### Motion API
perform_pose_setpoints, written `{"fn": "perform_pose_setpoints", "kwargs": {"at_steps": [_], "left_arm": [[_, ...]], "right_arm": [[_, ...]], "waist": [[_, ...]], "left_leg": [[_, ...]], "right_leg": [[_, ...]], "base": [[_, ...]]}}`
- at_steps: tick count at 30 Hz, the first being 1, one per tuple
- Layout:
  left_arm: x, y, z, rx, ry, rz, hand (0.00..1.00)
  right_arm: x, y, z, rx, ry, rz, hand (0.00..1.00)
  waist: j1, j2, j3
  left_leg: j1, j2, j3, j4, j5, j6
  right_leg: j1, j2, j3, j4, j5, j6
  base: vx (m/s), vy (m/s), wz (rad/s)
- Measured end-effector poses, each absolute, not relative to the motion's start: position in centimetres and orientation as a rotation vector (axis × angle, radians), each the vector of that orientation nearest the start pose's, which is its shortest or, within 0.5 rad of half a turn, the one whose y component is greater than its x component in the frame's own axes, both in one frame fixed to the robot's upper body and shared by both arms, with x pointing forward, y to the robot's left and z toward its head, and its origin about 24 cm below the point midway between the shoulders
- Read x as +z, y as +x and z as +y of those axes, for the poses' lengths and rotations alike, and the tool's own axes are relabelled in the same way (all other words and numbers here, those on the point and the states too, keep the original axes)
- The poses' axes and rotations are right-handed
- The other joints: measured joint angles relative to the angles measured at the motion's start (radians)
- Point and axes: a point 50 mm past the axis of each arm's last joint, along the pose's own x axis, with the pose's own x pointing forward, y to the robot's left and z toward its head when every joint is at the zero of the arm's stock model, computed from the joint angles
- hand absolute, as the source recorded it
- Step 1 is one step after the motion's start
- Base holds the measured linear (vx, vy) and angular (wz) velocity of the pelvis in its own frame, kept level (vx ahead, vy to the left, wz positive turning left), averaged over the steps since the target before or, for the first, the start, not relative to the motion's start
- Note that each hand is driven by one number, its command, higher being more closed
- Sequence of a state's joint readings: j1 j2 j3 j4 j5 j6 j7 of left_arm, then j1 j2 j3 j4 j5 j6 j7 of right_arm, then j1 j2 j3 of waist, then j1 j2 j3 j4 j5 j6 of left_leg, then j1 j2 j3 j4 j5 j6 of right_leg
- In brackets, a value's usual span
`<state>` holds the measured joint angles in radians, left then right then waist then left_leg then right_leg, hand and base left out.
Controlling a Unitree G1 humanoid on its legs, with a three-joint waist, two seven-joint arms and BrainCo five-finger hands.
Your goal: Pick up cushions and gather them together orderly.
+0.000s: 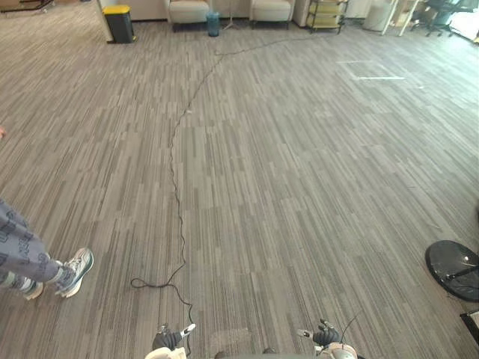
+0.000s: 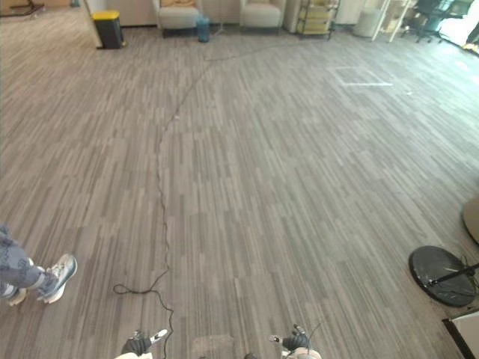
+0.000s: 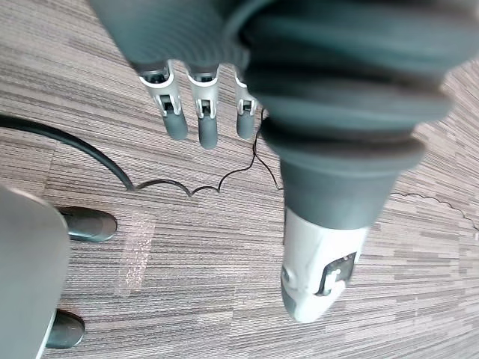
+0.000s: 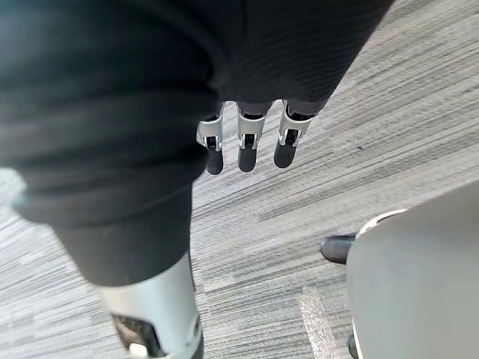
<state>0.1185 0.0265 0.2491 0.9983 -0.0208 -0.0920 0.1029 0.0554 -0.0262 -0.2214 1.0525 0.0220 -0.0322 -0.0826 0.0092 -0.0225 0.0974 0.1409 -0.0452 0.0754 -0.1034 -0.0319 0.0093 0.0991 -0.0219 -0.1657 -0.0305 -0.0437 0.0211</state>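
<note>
The left hand (image 3: 198,112) and right hand (image 4: 247,142) are cut off at the head view's 6 o'clock edge. Their fingers hang straight, slightly apart, over the carpet (image 1: 299,187), grasping nothing. The beige armchairs (image 1: 188,11) at 12 o'clock are too small to tell if cushions lie there. A person's sneakers (image 1: 73,271) show at 8 o'clock, with the legs cut off.
</note>
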Motion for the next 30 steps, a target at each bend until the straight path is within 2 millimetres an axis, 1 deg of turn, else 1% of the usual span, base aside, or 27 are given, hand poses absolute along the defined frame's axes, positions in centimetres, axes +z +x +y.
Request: {"fn": "perform_pose_setpoints", "kwargs": {"at_steps": [2, 8, 12, 17, 30], "left_arm": [[-15.75, 9.20, 20.27, 0.384, -0.053, 1.023, 0.00], [-15.76, 9.28, 20.26, 0.373, -0.044, 1.029, 0.00], [-15.81, 9.34, 20.18, 0.353, -0.029, 1.036, 0.00], [-15.85, 9.31, 20.18, 0.344, -0.023, 1.040, 0.00], [-15.77, 9.68, 20.24, 0.291, 0.012, 1.037, 0.00]], "right_arm": [[-16.15, 10.20, -19.10, -0.345, 0.103, 1.082, 0.00], [-16.21, 10.04, -19.19, -0.374, 0.134, 1.086, 0.00], [-16.21, 9.99, -19.30, -0.391, 0.154, 1.083, 0.00], [-16.21, 9.98, -19.30, -0.393, 0.157, 1.082, 0.00], [-16.36, 9.93, -19.05, -0.383, 0.154, 1.095, 0.00]], "waist": [[0.000, -0.001, 0.001], [0.000, 0.000, 0.001], [-0.001, 0.002, 0.004], [-0.002, 0.001, 0.004], [-0.003, -0.008, -0.001]], "left_leg": [[0.000, -0.002, -0.007, 0.000, 0.000, 0.000], [-0.001, -0.003, -0.029, 0.000, 0.004, 0.006], [0.000, -0.008, -0.043, -0.003, 0.012, 0.015], [-0.001, -0.015, -0.057, -0.006, 0.015, 0.019], [-0.001, -0.028, -0.056, -0.001, 0.016, 0.022]], "right_leg": [[0.005, -0.003, -0.013, -0.001, 0.000, 0.000], [0.007, -0.005, -0.029, 0.004, -0.002, 0.003], [0.006, -0.013, -0.040, 0.028, -0.019, 0.004], [0.005, -0.020, -0.047, 0.028, -0.026, 0.014], [0.009, -0.029, -0.051, 0.023, -0.022, 0.016]], "base": [[0.02, -0.005, 0.11], [-0.03, -0.013, 0.10], [-0.07, -0.013, 0.10], [-0.05, 0.003, 0.06], [0.02, 0.010, 0.02]]}}
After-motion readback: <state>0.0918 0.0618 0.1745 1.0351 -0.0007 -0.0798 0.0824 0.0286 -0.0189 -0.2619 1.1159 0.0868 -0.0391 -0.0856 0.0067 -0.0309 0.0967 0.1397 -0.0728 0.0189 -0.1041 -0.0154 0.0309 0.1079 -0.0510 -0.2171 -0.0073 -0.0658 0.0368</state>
